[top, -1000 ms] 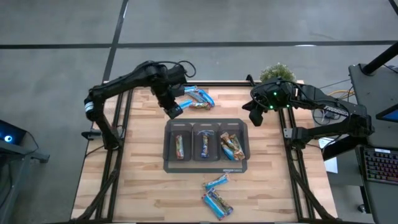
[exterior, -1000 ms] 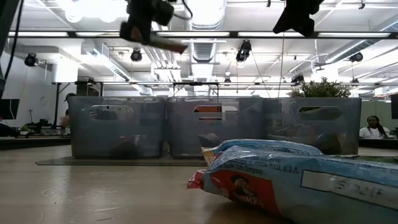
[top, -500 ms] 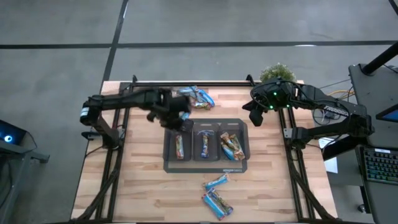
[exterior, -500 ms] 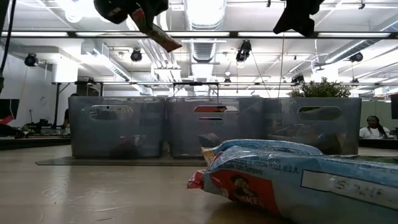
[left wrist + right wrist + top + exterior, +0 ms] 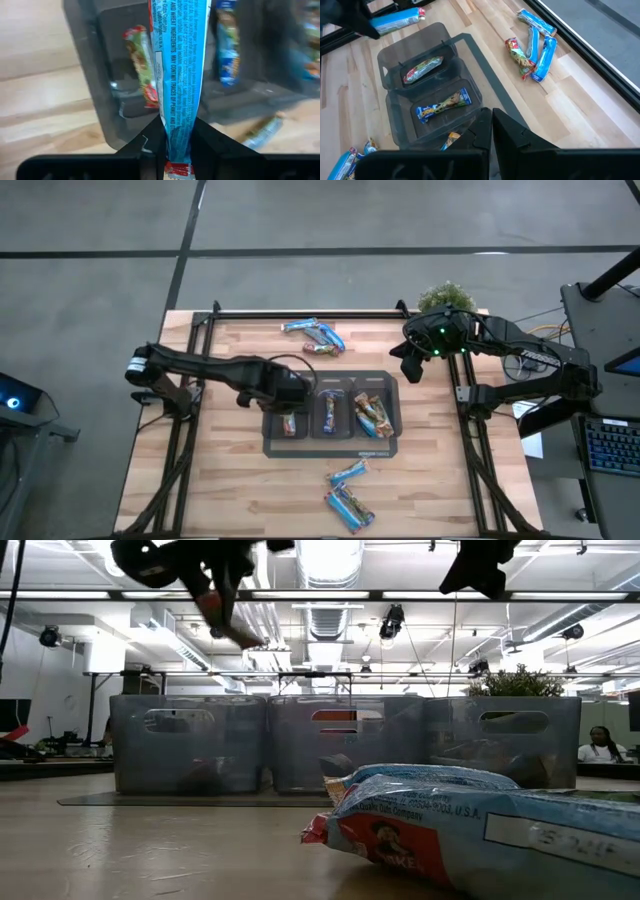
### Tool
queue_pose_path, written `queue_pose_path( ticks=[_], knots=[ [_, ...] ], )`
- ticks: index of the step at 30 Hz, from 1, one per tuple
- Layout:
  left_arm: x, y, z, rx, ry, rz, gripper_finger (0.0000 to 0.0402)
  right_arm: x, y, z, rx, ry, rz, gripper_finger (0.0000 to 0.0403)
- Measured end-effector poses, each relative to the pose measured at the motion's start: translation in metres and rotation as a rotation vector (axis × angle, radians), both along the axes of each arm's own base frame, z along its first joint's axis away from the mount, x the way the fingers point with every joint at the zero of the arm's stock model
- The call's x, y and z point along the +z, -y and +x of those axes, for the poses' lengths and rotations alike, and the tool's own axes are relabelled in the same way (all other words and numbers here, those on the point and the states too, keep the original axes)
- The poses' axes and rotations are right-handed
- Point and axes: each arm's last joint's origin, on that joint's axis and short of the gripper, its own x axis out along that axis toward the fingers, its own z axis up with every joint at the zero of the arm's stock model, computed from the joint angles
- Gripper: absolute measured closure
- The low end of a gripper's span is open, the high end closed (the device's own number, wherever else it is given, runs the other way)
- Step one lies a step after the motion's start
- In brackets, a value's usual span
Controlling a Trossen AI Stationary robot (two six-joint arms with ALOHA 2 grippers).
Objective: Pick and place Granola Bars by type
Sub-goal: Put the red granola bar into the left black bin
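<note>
A grey tray (image 5: 268, 442) with three compartments stands mid-table. A green-red bar (image 5: 288, 421) lies in the left one, a dark blue bar (image 5: 328, 412) in the middle one, and a few bars (image 5: 370, 415) in the right one. My left gripper (image 5: 290, 385) hangs over the left compartment's far end, shut on a light blue granola bar (image 5: 177, 60). More bars lie in a heap by the far edge (image 5: 315, 335) and in another by the near edge (image 5: 350, 492). My right gripper (image 5: 408, 368) waits shut, in the air off the tray's far right corner. My left gripper pinches the light blue bar between its two fingers (image 5: 150, 145), close to the wrapper's red end (image 5: 175, 169). The fingers point steeply down from above. The rest of the bar (image 5: 395, 21) sticks out to one side of the fingers, lifted clear above the tray.
A small potted plant (image 5: 445, 295) stands at the table's far right corner. In the low view a light blue bar (image 5: 470, 825) lies close to the camera. The wood left and right of the tray is bare.
My left gripper has carried the light blue bar from the far heap toward the near edge and somewhat down, until it hangs over the tray's left compartment. It has rolled about its own pointing line on the way. It has stayed shut on the bar.
</note>
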Motion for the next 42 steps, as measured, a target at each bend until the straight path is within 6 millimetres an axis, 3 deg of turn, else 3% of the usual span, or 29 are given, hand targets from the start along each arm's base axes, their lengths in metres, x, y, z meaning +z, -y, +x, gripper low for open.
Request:
queue_pose_path(
  ticks=[14, 20, 42],
  knots=[
    [-0.070, 0.004, 0.010, 0.085, 0.091, -0.025, 0.0351, 0.000, -0.001, 0.000, 0.001, 0.010, 0.042, 0.0394],
    [-0.088, 0.004, 0.005, 0.131, 0.058, -0.034, 0.0351, 0.000, -0.001, 0.000, 0.000, 0.010, 0.042, 0.0394],
    [-0.094, 0.003, -0.004, 0.179, -0.018, -0.013, 0.0351, 0.000, -0.001, 0.000, 0.003, 0.010, 0.034, 0.0394]
  ],
)
